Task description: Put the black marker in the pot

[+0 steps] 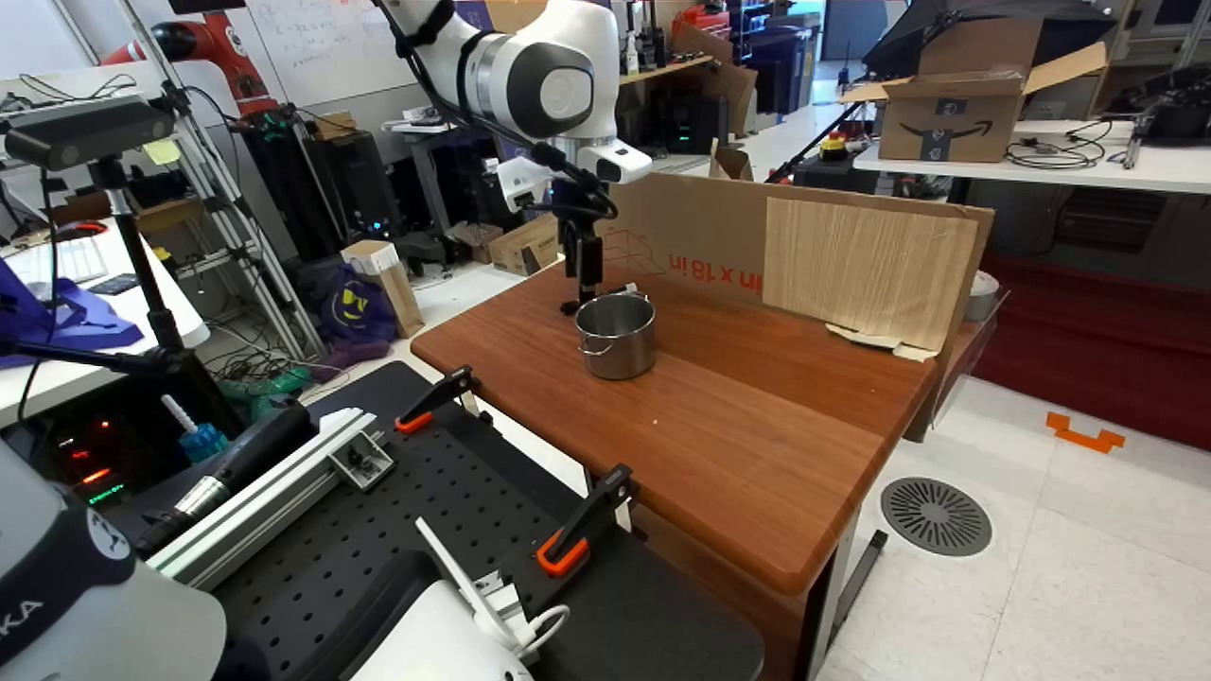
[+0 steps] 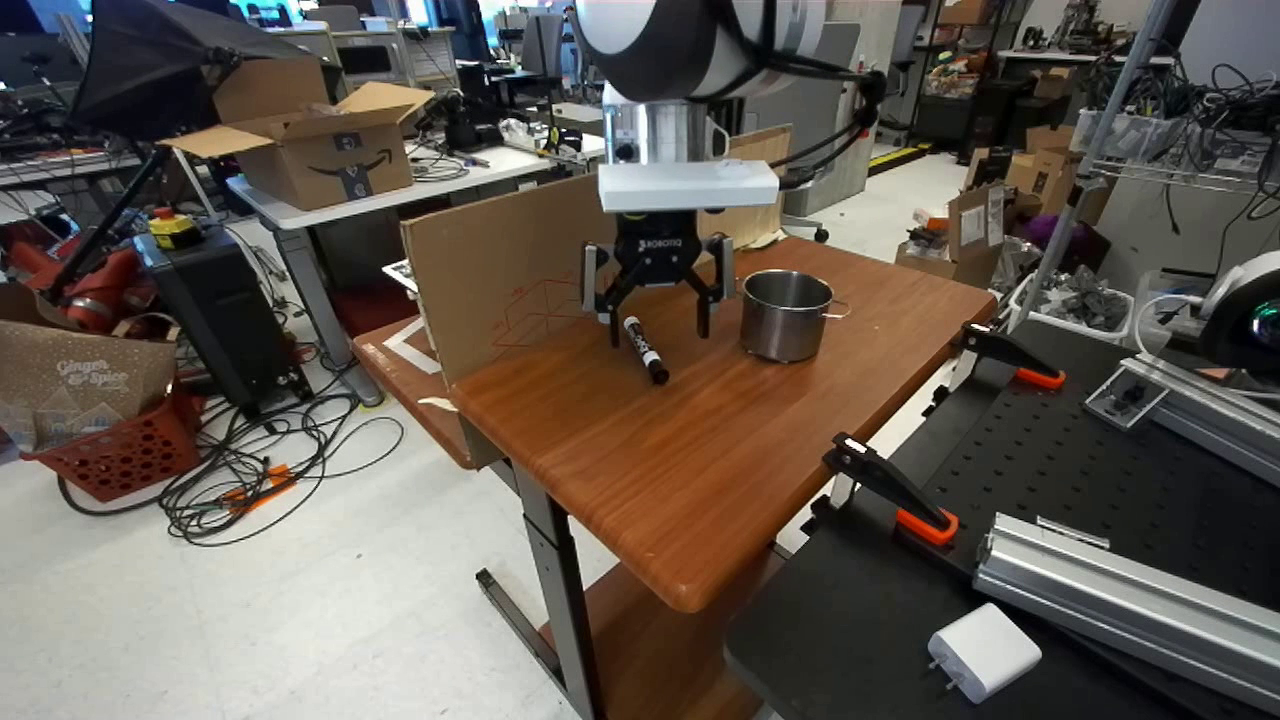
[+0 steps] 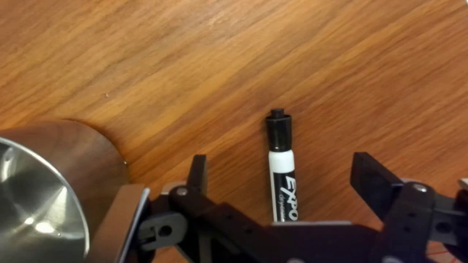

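A: In an exterior view, what comes first from the left?

B: The cardboard [image 2: 465, 300], standing along one long edge of the bench [image 2: 620, 440] from its left corner. The claw [image 2: 659, 340] hangs near it, so a careless swing that way could topple it.

A: And the marker [image 2: 645, 348]?

B: Flat on the bench, nearer the cardboard edge than the opposite one, its black cap [image 2: 657, 371] roughly toward the near corner. It's round: if one of the fingers [image 2: 704, 318] touches first, it may roll away.

A: Is the claw holding it?

B: No. It's spread wide, and the wrist view puts the marker about midway between its two sides, so lining up the grasp looks like the step in hand. The tips are a little above the bench; coming down too far would jam them on the bench.

A: Then the pot [image 2: 782, 338], further right?

B: Upright, near the claw but apart from it, and well in from the edge facing the black table [image 2: 850, 600]. Lowered off line, the claw's outer knuckle [image 2: 722, 262] could catch the rim [image 2: 786, 309] and shove the pot toward that edge.

A: And the drop?

B: Gripped close to one end, the marker would likely tilt, hit the rim and bounce back onto the bench. I'd want a hold near its middle, and a lift clear of the rim before crossing over.
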Controlling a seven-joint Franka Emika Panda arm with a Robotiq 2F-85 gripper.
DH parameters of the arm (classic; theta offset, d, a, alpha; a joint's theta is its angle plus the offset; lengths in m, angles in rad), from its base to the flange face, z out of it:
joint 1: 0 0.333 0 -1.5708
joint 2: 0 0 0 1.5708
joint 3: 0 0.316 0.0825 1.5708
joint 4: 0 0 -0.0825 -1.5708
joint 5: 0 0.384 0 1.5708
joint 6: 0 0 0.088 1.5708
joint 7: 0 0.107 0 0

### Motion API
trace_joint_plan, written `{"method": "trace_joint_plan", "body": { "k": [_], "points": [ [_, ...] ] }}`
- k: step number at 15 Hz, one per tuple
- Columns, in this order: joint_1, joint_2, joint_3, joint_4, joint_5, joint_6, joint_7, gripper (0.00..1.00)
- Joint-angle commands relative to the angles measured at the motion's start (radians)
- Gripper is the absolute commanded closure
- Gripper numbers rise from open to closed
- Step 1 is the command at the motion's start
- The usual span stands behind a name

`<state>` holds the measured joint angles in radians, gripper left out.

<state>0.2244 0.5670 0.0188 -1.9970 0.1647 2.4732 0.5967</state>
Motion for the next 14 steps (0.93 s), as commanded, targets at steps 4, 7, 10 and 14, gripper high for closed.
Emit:
{"method": "trace_joint_plan", "body": {
  "k": [4, 7, 10, 14],
  "points": [
    [0.071, 0.074, -0.055, 0.039, -0.091, 0.020, 0.088, 0.25],
    [0.090, 0.084, -0.063, 0.047, -0.118, 0.021, 0.107, 0.42],
    [0.098, 0.085, -0.065, 0.058, -0.134, 0.019, 0.121, 0.66],
    [0.098, 0.069, -0.064, 0.051, -0.143, 0.024, 0.121, 0.93]
  ]
}}
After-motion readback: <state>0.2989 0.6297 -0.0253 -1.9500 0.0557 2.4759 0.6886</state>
